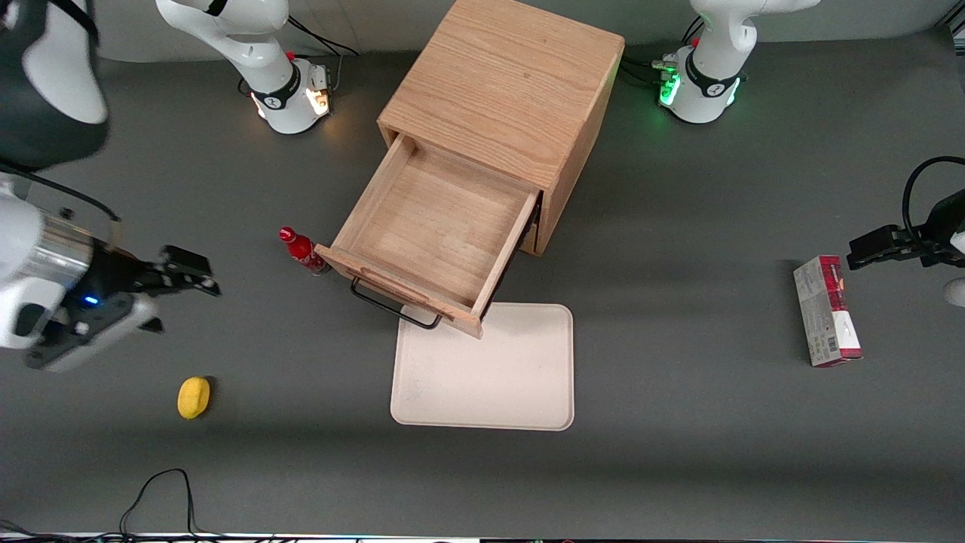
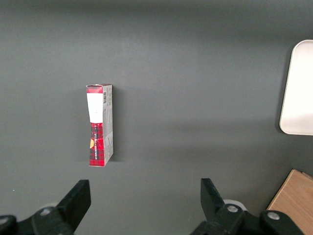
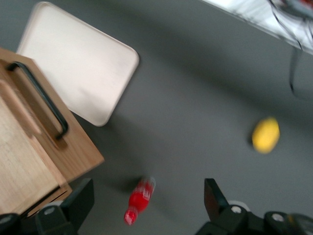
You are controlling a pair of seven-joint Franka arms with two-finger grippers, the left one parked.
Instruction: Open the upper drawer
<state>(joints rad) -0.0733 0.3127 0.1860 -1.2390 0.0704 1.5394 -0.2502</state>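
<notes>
The upper drawer point(image 1: 433, 230) of the light-oak cabinet point(image 1: 505, 98) stands pulled far out, its inside bare. Its thin black wire handle point(image 1: 392, 305) hangs at the front, over the edge of the tray. The right wrist view shows the drawer front point(image 3: 44, 147) and the handle point(image 3: 41, 100) too. My right gripper point(image 1: 188, 273) hovers open above the table toward the working arm's end, well apart from the drawer, nothing between its fingers point(image 3: 215, 196). The lower drawer is hidden under the upper one.
A small red bottle point(image 1: 301, 251) stands beside the drawer's front corner, and also shows below the gripper point(image 3: 139, 200). A cream tray point(image 1: 486, 369) lies in front of the drawer. A yellow lemon-like object point(image 1: 194, 397) lies near the gripper. A red-and-grey carton point(image 1: 826, 311) lies toward the parked arm's end.
</notes>
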